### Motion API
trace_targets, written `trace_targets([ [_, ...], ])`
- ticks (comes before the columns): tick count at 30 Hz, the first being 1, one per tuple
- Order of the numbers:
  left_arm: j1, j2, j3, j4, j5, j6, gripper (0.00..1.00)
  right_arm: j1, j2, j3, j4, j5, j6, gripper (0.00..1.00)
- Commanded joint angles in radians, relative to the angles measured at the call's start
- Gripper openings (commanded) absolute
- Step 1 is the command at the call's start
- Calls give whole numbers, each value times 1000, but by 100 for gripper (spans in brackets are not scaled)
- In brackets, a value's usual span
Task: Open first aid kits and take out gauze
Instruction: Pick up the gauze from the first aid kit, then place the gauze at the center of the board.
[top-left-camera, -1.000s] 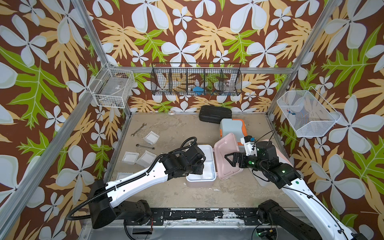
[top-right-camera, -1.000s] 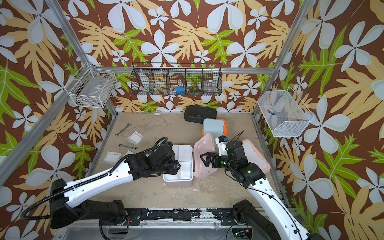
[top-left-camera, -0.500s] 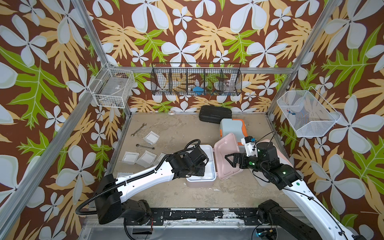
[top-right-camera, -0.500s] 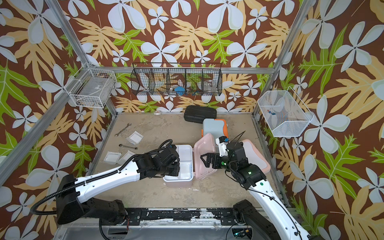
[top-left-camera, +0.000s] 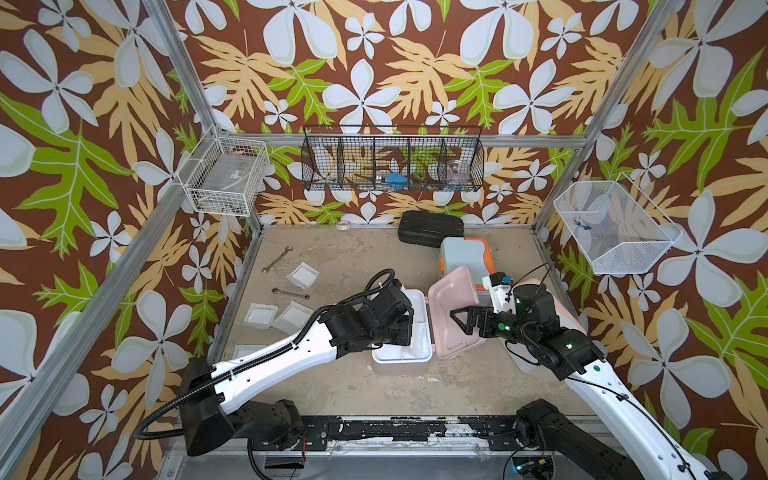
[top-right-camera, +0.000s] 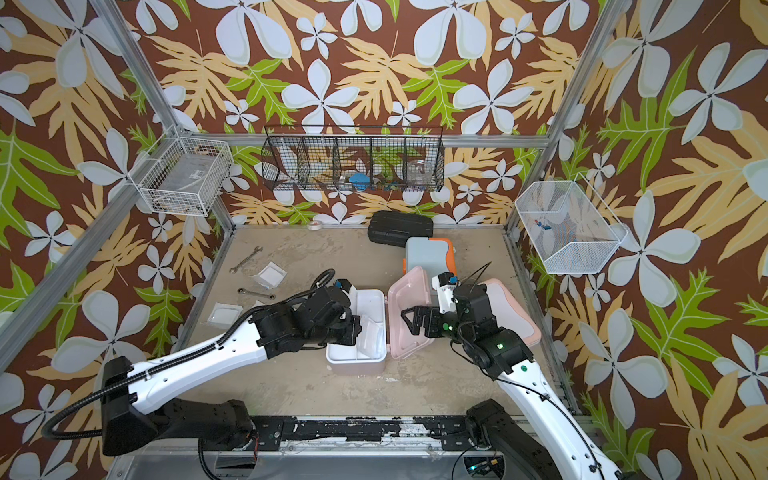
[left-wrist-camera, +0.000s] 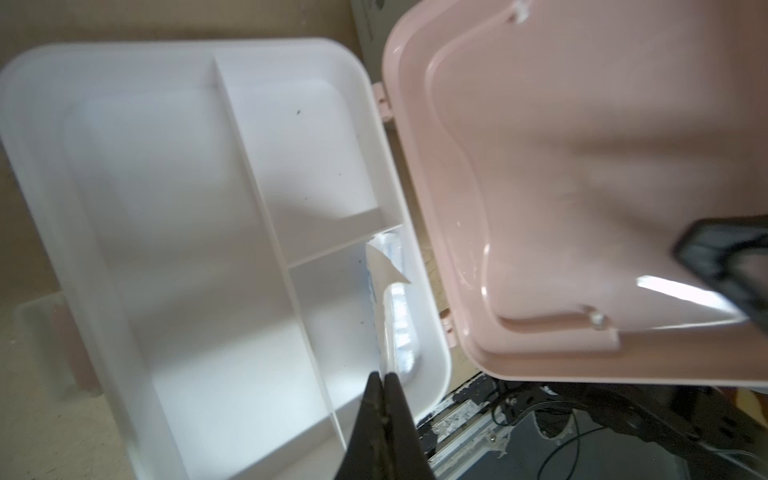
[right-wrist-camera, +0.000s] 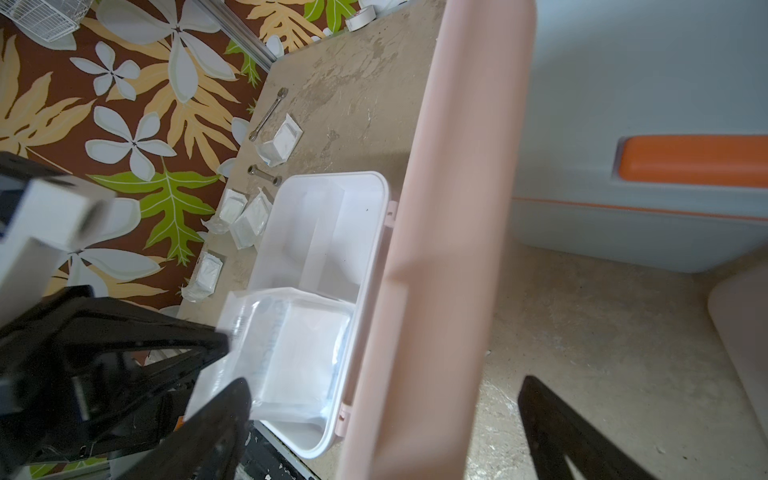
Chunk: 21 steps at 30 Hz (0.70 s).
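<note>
The dusty pink first aid kit lies open mid-table, its white tray (top-left-camera: 399, 360) bare in most compartments and its pink lid (top-left-camera: 455, 309) standing up. My left gripper (left-wrist-camera: 383, 376) reaches into the tray and is shut on the edge of a gauze packet (left-wrist-camera: 388, 291), also seen as the gauze packet (right-wrist-camera: 299, 353) tilted in the near compartment. My right gripper (right-wrist-camera: 382, 388) is open, its fingers straddling the lid's edge without pinching it. The light blue kit (top-left-camera: 463, 253) stands shut behind. The white and peach kit (top-right-camera: 513, 316) lies under my right arm.
Several gauze packets (top-left-camera: 303, 275) (top-left-camera: 261, 314) (top-left-camera: 293, 316) lie on the left of the table with two wrenches (top-left-camera: 277, 259) (top-left-camera: 290, 294). A flat black case (top-left-camera: 430, 228) and a tape roll (top-left-camera: 344, 225) sit by the back wall. Wire baskets hang on the walls.
My left gripper closed on the gauze packet and rose slightly, tilting it up. The right arm and the lid stayed where they were.
</note>
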Motion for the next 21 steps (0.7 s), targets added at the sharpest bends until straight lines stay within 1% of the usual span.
trace_targets([
  [1,2,-39,71,-13,-12,42,0,1,-13,8,2,-3,-3,100],
  [4,28,-62,141,-51,-34,73,0,1,-20,-6,5,-8,-1,100],
  [8,131,-81,200,-58,-4,120,0,0,-25,-14,11,-16,5,100],
  [11,227,-89,220,-45,-36,145,0,0,-27,-12,12,-16,3,100],
  [13,312,-100,196,-6,-21,144,0,0,-25,-12,11,-19,1,100],
  [15,419,-114,147,66,21,129,0,0,-24,-9,8,-23,-3,100],
  [18,565,-121,63,169,89,79,0,1,-28,-5,2,-26,-3,100],
  [21,679,-113,-17,276,127,5,0,1,-36,-8,7,-34,-4,100],
])
